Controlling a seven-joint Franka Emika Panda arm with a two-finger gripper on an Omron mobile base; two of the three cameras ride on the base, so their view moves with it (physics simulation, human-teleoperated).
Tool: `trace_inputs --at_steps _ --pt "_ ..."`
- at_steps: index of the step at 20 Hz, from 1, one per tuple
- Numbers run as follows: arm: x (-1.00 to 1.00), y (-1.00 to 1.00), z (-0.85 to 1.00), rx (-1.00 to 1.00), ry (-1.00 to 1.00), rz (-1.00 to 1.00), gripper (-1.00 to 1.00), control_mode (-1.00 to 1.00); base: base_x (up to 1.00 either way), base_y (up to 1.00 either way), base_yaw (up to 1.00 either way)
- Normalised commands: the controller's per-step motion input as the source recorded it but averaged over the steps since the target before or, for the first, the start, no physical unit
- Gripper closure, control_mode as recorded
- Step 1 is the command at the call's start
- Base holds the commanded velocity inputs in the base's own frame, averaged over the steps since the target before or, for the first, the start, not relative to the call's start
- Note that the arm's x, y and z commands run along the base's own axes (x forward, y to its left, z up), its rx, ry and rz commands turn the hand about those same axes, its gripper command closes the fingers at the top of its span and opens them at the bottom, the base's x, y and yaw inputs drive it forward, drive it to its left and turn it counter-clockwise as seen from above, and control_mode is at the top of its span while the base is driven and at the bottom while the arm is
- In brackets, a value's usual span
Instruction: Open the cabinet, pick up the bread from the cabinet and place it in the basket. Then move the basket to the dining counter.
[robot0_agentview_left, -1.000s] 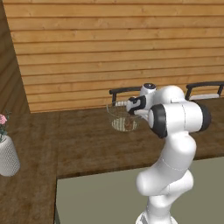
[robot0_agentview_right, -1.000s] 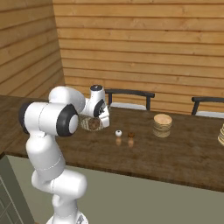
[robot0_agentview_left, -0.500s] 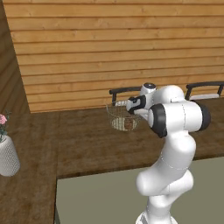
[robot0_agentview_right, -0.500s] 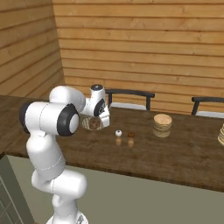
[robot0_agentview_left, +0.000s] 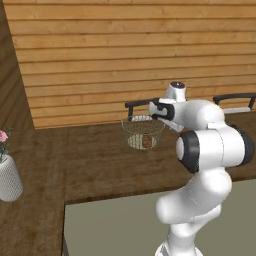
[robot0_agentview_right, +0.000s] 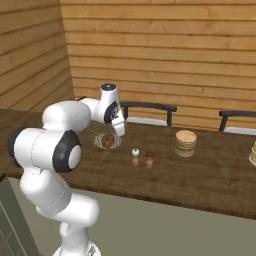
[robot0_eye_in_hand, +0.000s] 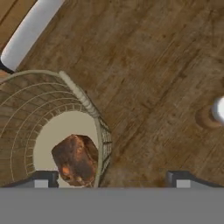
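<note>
The wire basket (robot0_agentview_left: 142, 131) stands on the dark wood dining counter (robot0_agentview_left: 100, 160), in front of the plank wall. The small brown bread (robot0_agentview_left: 146, 142) lies on its beige base. My gripper (robot0_agentview_left: 160, 121) hangs over the basket's right rim, open. In the hand view the fingertips (robot0_eye_in_hand: 41, 179) stand wide apart astride the basket rim (robot0_eye_in_hand: 83, 98), one inside beside the bread (robot0_eye_in_hand: 76, 159), the other outside over bare counter (robot0_eye_in_hand: 153, 87). Neither finger touches the rim. From the right, the gripper (robot0_agentview_right: 120, 131) is just above the basket (robot0_agentview_right: 96, 133) and the bread (robot0_agentview_right: 107, 140).
Two small shakers (robot0_agentview_right: 135, 152) (robot0_agentview_right: 150, 154) and a stack of tan discs (robot0_agentview_right: 185, 142) stand on the counter to the basket's right. Dark chairs (robot0_agentview_right: 150, 107) (robot0_agentview_left: 137, 105) line its far side. A white vase with a pink flower (robot0_agentview_left: 7, 177) stands far left.
The fingers have spread from shut on the basket's rim to wide open, letting it go. The basket has stayed in place, but the arm has moved.
</note>
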Motion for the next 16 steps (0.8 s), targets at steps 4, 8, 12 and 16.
trace_inputs --at_steps 4,8,12,16 --pt "-0.98 0.0 0.76 0.0 0.0 0.02 -1.0 -1.0 0.0 0.0 0.0" --pt "-1.0 0.0 0.59 0.0 0.0 0.0 -1.0 -1.0 0.0 0.0 0.0" --pt "-1.0 0.06 0.57 0.0 0.0 0.0 -1.0 -1.0 0.0 0.0 0.0" --pt "-1.0 0.0 0.51 0.0 0.0 0.0 -1.0 -1.0 0.0 0.0 0.0"
